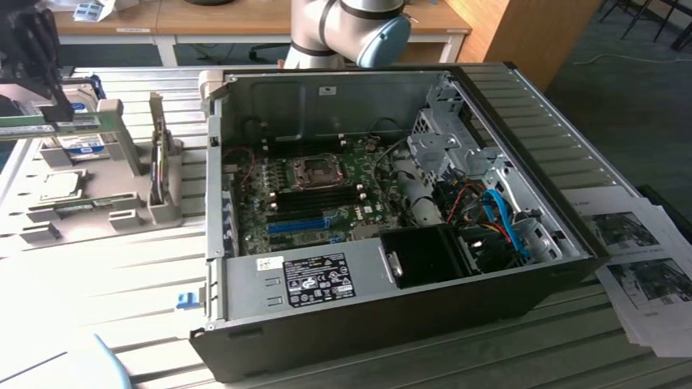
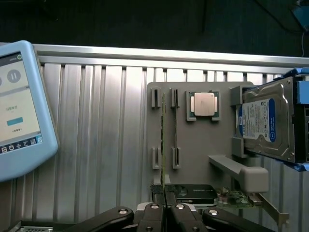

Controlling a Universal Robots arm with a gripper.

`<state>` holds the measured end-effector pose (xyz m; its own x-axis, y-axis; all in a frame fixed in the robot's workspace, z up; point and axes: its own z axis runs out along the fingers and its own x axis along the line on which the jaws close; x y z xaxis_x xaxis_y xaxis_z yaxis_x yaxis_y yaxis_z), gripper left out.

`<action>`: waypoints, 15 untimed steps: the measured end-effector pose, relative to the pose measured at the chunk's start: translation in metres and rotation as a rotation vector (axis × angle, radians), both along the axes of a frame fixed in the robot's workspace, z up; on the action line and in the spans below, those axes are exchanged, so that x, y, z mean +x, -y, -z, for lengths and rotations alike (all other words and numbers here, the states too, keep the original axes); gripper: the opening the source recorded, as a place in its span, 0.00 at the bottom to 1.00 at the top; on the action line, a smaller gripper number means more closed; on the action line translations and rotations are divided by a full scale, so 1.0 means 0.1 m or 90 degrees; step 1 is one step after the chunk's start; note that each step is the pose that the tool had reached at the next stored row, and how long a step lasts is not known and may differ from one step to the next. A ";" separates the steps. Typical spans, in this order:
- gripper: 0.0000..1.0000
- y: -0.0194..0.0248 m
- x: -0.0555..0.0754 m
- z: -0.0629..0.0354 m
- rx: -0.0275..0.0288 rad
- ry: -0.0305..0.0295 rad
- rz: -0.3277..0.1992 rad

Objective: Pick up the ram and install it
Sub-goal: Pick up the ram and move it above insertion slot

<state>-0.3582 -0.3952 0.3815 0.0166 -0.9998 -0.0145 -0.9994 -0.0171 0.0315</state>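
Note:
The ram (image 2: 163, 140) is a thin green stick seen edge-on, between my fingertips. My gripper (image 2: 165, 194) is shut on its upper edge and holds it above the grey parts holder (image 2: 193, 145). In the exterior view the gripper (image 1: 36, 105) hangs at the far left over the holder (image 1: 92, 203), with the green ram (image 1: 44, 128) level beneath it. The open computer case (image 1: 378, 219) lies to the exterior view's right of the holder. Its motherboard (image 1: 313, 194) faces up, with dark slots near the processor socket (image 1: 316, 170).
On the holder are a processor chip (image 2: 203, 105), a silver hard drive (image 2: 265, 121) lying flat, and a second thin stick (image 2: 175, 126) between clips. A light-blue tablet (image 2: 19, 111) lies beside it. Printed sheets (image 1: 643, 267) lie at the exterior view's right. The arm's base (image 1: 346, 32) stands behind the case.

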 end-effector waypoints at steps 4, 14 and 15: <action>0.11 0.000 0.08 0.000 0.0000 0.0000 0.000; 0.11 0.000 0.30 0.000 0.0000 0.0000 0.000; 0.11 0.000 0.32 0.000 0.0000 0.0000 0.000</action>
<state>-0.3265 -0.3952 0.3815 0.0166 -0.9998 -0.0145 -0.9994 -0.0171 0.0316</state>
